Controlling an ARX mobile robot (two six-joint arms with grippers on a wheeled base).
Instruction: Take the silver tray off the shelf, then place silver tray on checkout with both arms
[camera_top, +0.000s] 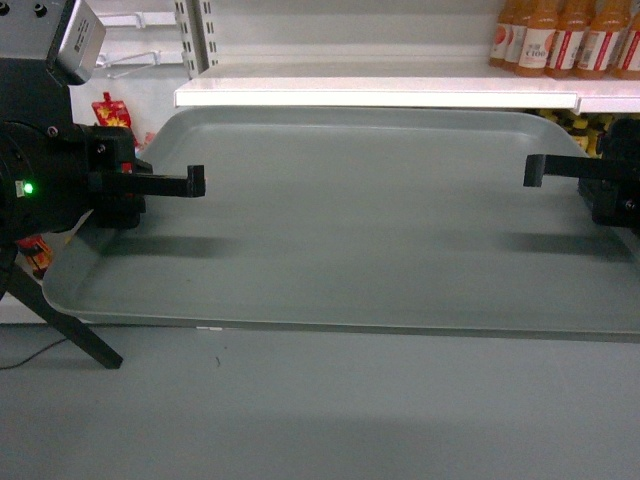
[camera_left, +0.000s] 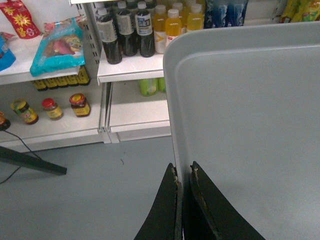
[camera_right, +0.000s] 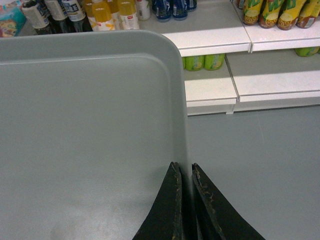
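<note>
Left gripper (camera_left: 183, 172) pinches the left rim of the silver tray (camera_top: 370, 210) between narrowly set jaws; right gripper (camera_right: 184, 170) likewise pinches the right rim. The tray hangs level between both arms, above grey floor (camera_top: 300, 410), in front of the white shelf (camera_top: 380, 95) bearing orange bottles (camera_top: 565, 35).

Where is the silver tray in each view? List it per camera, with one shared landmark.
Head: silver tray fills the middle, held level between both arms.
Left wrist: right half of the picture, its rim pinched.
Right wrist: left half, its rim pinched.
Shared landmark: the tray's rounded far corners.
</note>
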